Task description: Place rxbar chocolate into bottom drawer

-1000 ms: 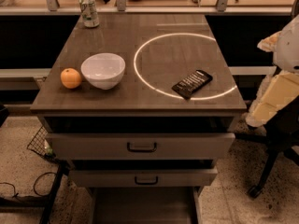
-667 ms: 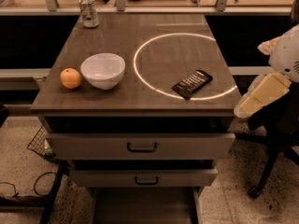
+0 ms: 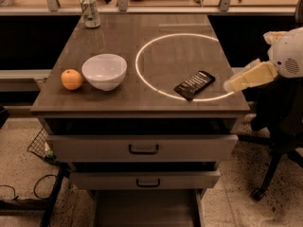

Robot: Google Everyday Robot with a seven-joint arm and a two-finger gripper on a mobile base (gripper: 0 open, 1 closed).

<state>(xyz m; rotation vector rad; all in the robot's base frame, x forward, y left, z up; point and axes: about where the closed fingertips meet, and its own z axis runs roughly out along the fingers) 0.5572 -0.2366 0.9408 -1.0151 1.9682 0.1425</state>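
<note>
The gripper (image 3: 234, 83) has moved since a second ago. It was slightly higher and further off to the right. Now it is lower and more to the left, and its pale tip is right at the right edge of the worktop (image 3: 118, 37). I cannot tell if its grip is loose or tight. It holds nothing. Nothing else has moved.

There is one rxbar chocolate (image 3: 194, 84). It lies flat on the worktop near the front right corner, turned at a slant, with one end across the white ring (image 3: 137, 65). It is near the gripper tip, but they do not touch.

There is one white bowl (image 3: 104, 71) and one orange (image 3: 72, 79). They sit side by side on the left of the worktop, very close together. One can (image 3: 90, 10) stands up at the back left.

There are three drawers. The top drawer (image 3: 94, 148) and the middle drawer (image 3: 189, 179) each have one dark handle. The bottom drawer (image 3: 147, 209) is pulled out at the very bottom. It is a plain grey tray, and nothing I can see lies in it.

The middle of the worktop inside the ring is bare. The front edge is free too. A dark chair (image 3: 279, 122) stands close on the right, under the gripper. A wire basket (image 3: 40, 145) sits low on the left.
</note>
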